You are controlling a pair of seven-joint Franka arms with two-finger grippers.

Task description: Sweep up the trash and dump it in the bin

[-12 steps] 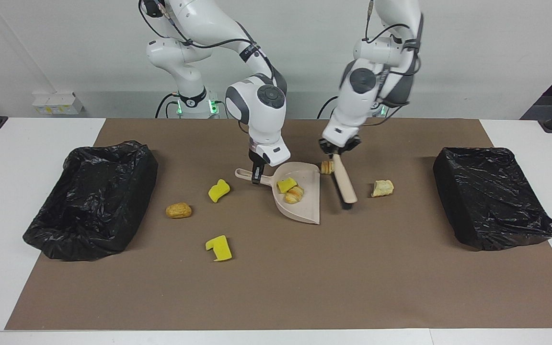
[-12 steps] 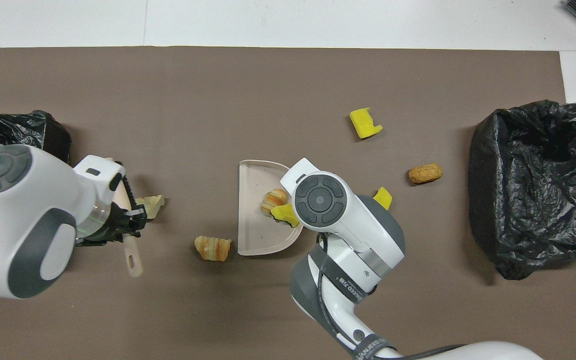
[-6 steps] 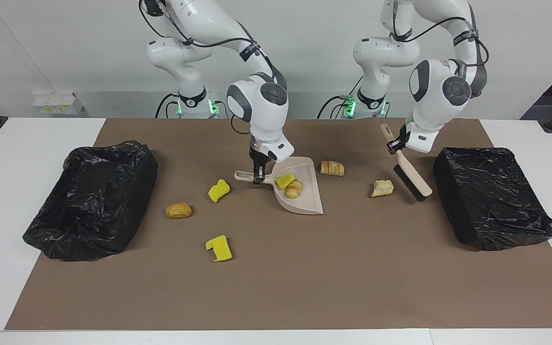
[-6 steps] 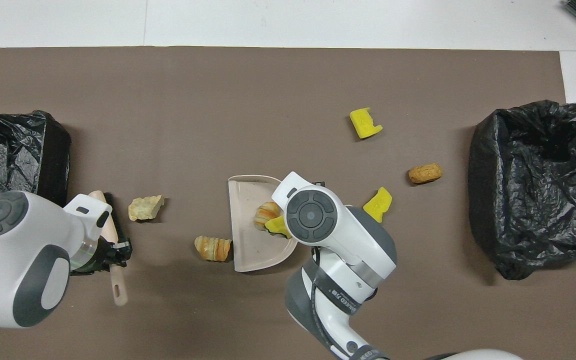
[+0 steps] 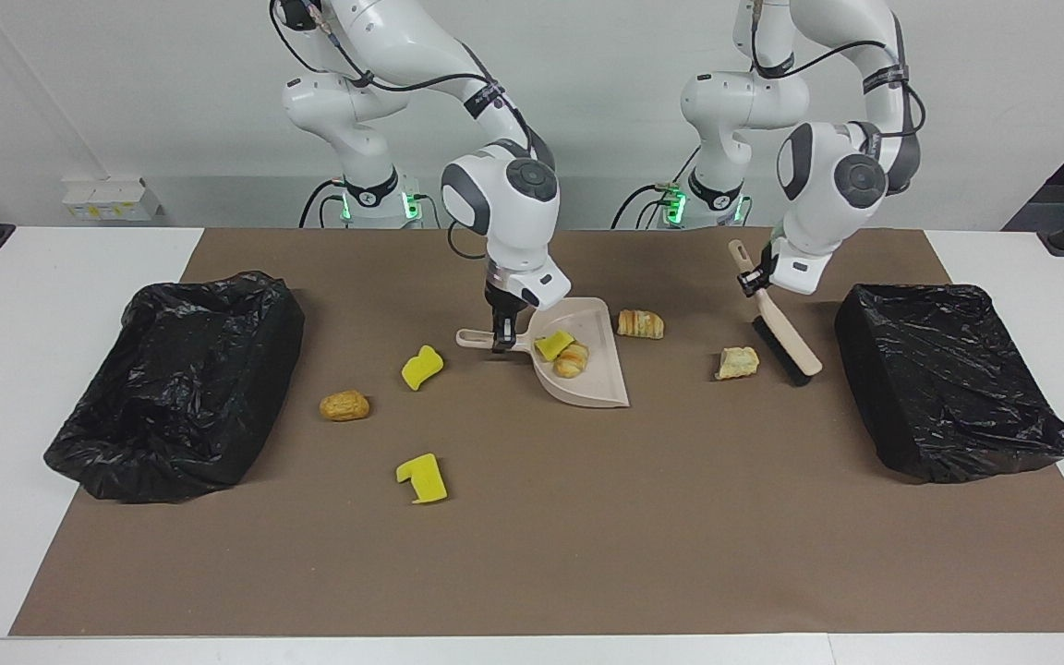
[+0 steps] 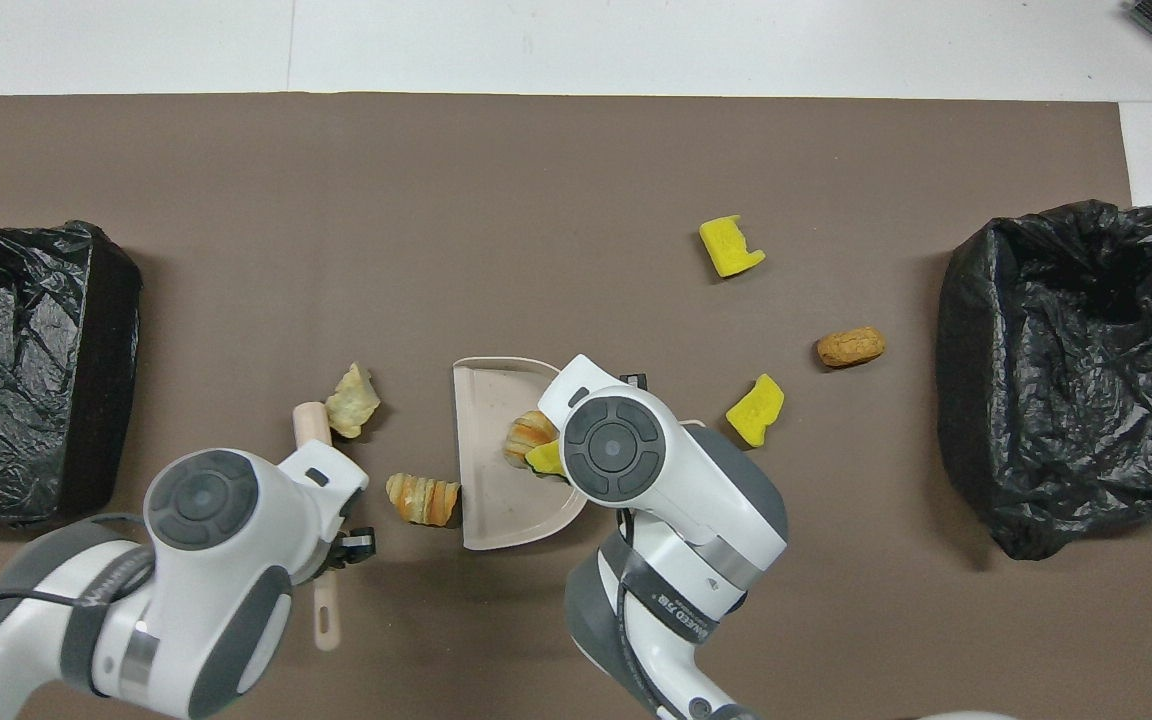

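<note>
Here we see the right gripper (image 5: 500,344) clamped on the handle of the beige plastic dustpan (image 5: 587,383) — two trash scraps (image 5: 562,353) inside; the left gripper (image 5: 754,282) grips the beige brush (image 5: 786,340) beside a pale scrap (image 5: 736,363) toward the left arm's end from the dustpan.

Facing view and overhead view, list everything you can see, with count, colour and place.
Trash in dustpan: 2, one yellow, one tan.
Trash on mat: 5, two yellow, three tan.
Dustpan: 1, beige, mid-table.
Brush: 1, beige with black bristles, beside the pale tan scrap.
Bins: 2, black-lined, one at each end.
Mat: 1, brown.
Boxes: white, on the ledge near the right arm's base.
Right gripper: holds the dustpan handle.
Left gripper: holds the brush handle.
</note>
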